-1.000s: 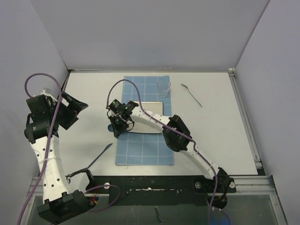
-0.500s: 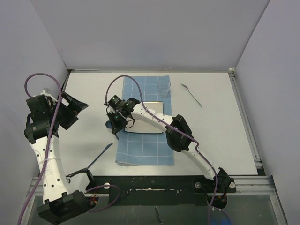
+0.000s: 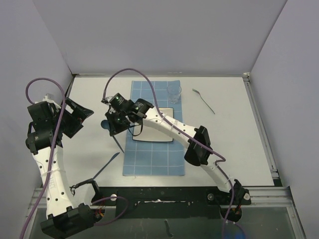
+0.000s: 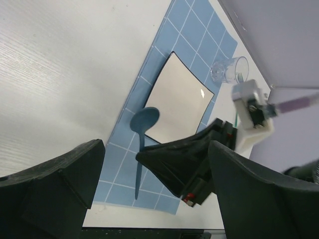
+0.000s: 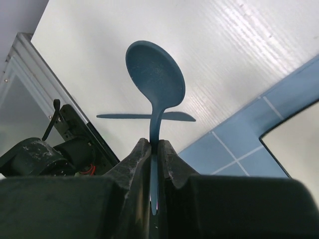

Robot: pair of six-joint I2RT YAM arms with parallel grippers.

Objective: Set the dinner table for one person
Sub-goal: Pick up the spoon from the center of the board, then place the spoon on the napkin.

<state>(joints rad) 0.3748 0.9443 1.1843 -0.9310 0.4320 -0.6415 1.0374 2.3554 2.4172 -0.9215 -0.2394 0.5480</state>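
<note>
My right gripper (image 3: 113, 128) is shut on the handle of a blue spoon (image 3: 119, 144) and holds it above the white dinner table (image 3: 234, 139), at the left edge of the blue gridded mat (image 3: 152, 159). In the right wrist view the spoon's bowl (image 5: 155, 74) sticks out past the closed fingertips of the gripper (image 5: 154, 143). The left wrist view also shows the spoon (image 4: 145, 119) hanging over the mat (image 4: 194, 30). A square white plate (image 3: 155, 125) lies on the mat, with a clear glass (image 3: 174, 92) at its far corner. My left gripper (image 3: 76, 117) is open and empty, raised at the far left.
A blue-grey knife (image 3: 107, 167) lies on the table left of the mat's near corner and shows in the right wrist view (image 5: 144, 117). A silver fork (image 3: 203, 100) lies at the far right of the mat. A black rail (image 3: 164, 191) runs along the near edge.
My right gripper has moved left and up with the spoon, from over the plate's left edge to the mat's left border. The left arm has not moved.
</note>
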